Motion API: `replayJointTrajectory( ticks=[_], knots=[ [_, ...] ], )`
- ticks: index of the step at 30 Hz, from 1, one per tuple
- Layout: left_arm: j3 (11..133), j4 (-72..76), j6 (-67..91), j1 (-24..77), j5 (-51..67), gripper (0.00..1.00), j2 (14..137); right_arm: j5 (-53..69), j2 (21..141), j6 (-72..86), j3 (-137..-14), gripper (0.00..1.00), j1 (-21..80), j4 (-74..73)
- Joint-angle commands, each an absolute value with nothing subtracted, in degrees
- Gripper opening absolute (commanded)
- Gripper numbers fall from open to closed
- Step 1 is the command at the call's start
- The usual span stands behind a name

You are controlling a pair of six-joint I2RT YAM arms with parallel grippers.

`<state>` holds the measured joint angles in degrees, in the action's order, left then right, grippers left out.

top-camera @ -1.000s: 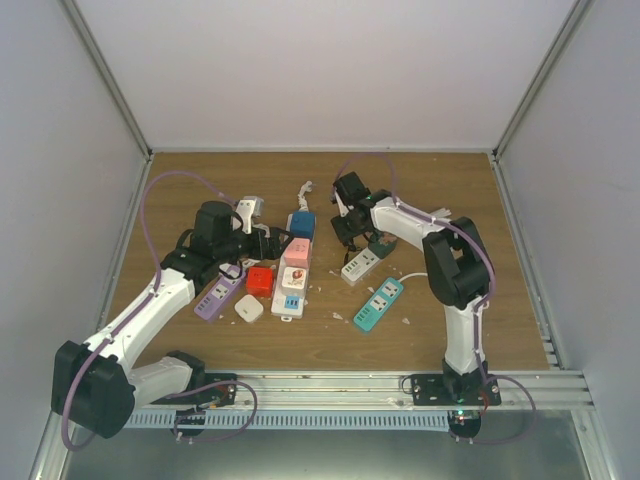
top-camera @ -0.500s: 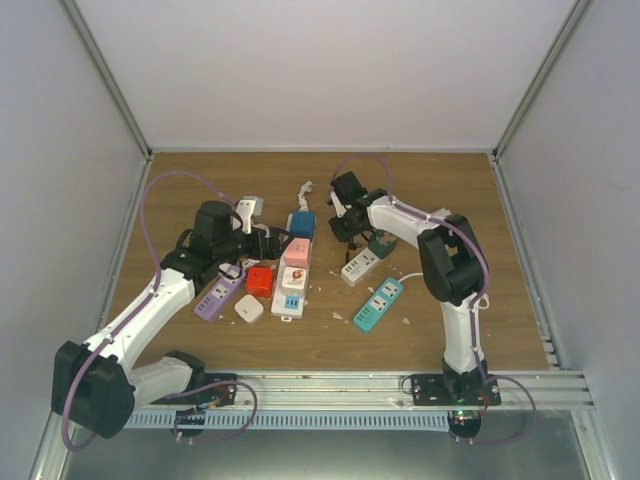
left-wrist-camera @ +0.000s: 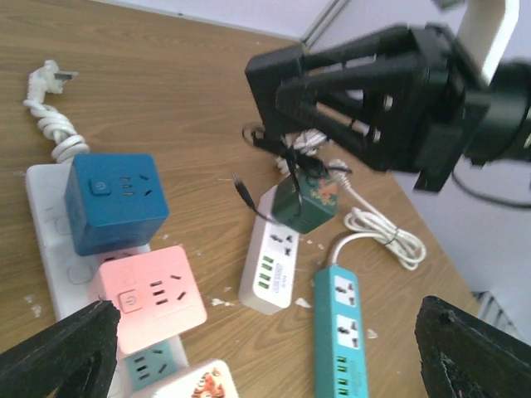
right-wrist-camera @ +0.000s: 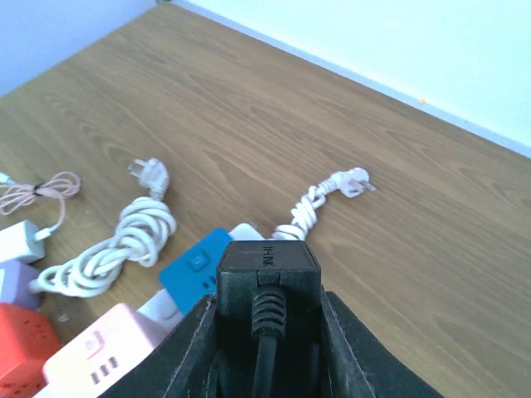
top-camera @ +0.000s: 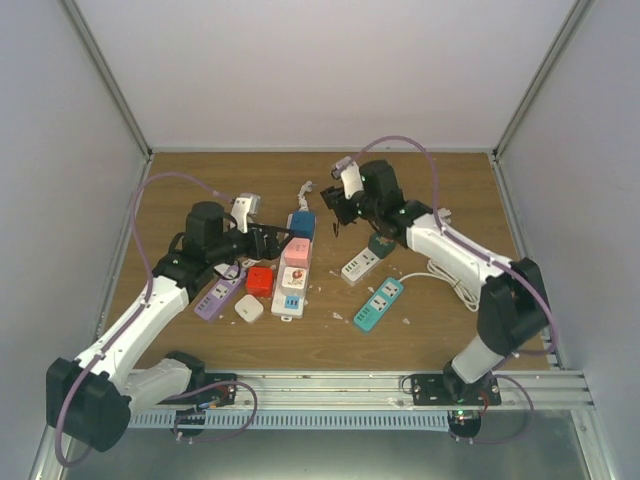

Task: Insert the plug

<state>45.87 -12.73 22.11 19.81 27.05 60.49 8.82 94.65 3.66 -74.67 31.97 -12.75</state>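
Over the wooden table [right-wrist-camera: 332,124], right claw [right-wrist-camera: 270,332] clamps a boxy black plug [right-wrist-camera: 267,267] with ribbed collar; left claw [left-wrist-camera: 265,348] gapes wide.

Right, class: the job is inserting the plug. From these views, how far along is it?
Done: the right claw is shut on the black boxy plug adapter, held clear above the wooden table. In hand: it hangs near the blue cube-shaped socket block. Left: pushing it into a socket; none holds it yet. The left claw is open and empty.
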Motion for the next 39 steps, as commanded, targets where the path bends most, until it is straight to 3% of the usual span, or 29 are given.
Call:
replayJointTrajectory(
  ticks=[1,9,17,30,39],
  knots=[
    [50.06,-9.04,27.02,19.47,30.21,0.97,58.89,7.7,88.34,2.47,-65.88,0.23,35.71,2.1],
    [56.73,-8.11,39.24,19.5,35.39,0.96,60.46,-2.51,77.46,-14.2,-50.59,0.24,47.19,26.66],
    [58.51,-7.59,48.59,19.52,35.15,0.91,61.28,-11.2,77.69,-30.52,-46.88,0.25,53.9,38.46],
    [55.68,-5.73,58.44,19.51,37.97,0.74,62.46,-16.04,83.0,-55.24,-43.65,0.29,59.0,51.97],
    [54.17,-6.27,60.79,19.43,36.55,0.5,62.08,-21.23,91.01,-77.04,-39.73,0.3,61.28,75.01]
  ],
)
